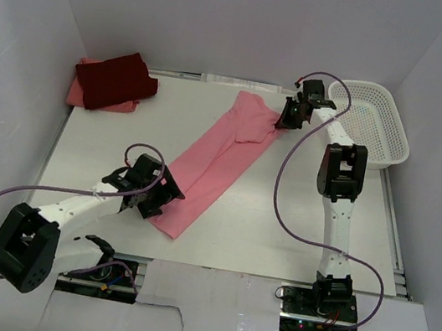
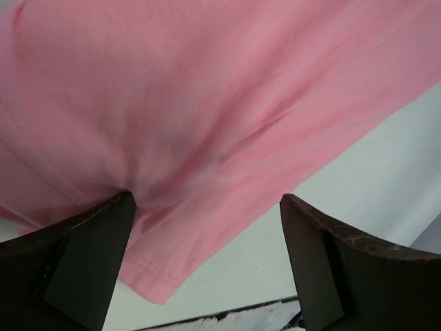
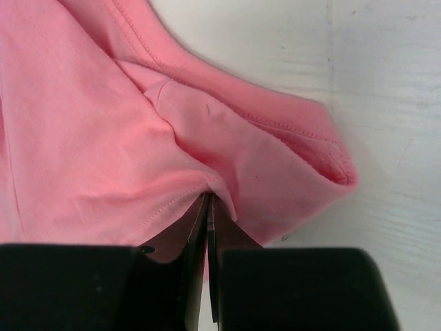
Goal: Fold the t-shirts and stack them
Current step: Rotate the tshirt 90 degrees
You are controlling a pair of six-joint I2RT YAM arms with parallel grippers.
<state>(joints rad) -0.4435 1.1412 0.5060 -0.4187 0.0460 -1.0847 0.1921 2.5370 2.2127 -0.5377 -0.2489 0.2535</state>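
Observation:
A light pink t-shirt [image 1: 222, 161] lies folded into a long strip, running diagonally from the table's near middle to the far right. My right gripper [image 1: 284, 117] is shut on the strip's far end, and the right wrist view shows a bunched fold of pink cloth [image 3: 83, 138] pinched between the closed tips [image 3: 209, 201]. My left gripper [image 1: 166, 197] stands open over the near end. The hem corner [image 2: 155, 276] lies beneath its spread fingers [image 2: 89, 262]. A folded dark maroon t-shirt [image 1: 119, 76] rests on a salmon pink one [image 1: 80, 95] at the far left corner.
A white mesh basket [image 1: 377, 128] sits at the far right, just behind the right arm. White walls close in the table on the left, back and right. Bare white table surface [image 2: 358, 179] shows beside the shirt's edge.

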